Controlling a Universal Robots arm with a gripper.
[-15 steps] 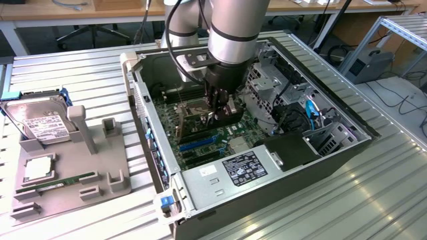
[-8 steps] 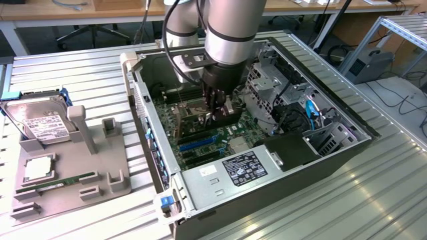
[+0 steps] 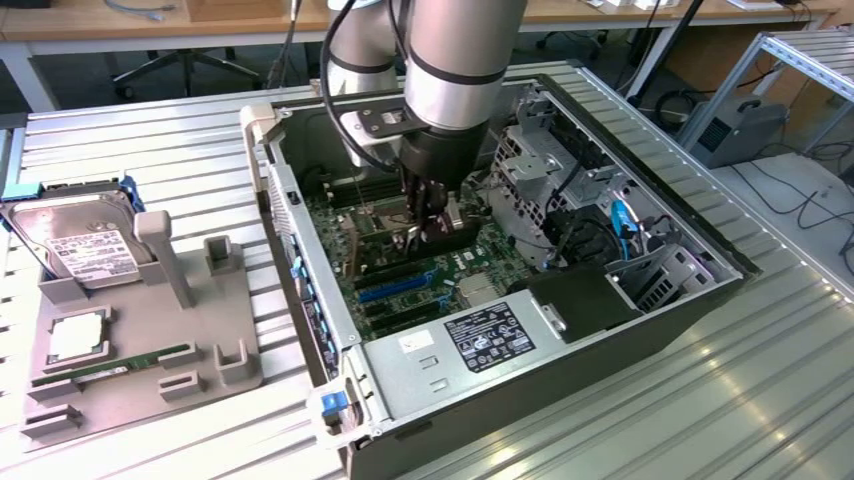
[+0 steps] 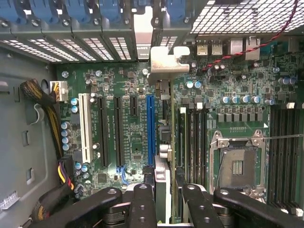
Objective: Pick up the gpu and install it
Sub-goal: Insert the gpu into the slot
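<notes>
The open computer case lies on its side on the metal table, with the green motherboard facing up. My gripper reaches down into the case and is shut on the gpu, held on edge just above the board. In the wrist view the gpu shows edge-on between my fingers. Its silver bracket points at the rear slot openings. The card hangs right beside the long blue slot, on the side toward the CPU socket. I cannot tell whether it touches a slot.
A grey parts holder at the exterior view's left carries a hard drive, a processor and a RAM stick. Inside the case are a drive cage, a power supply and cable bundles.
</notes>
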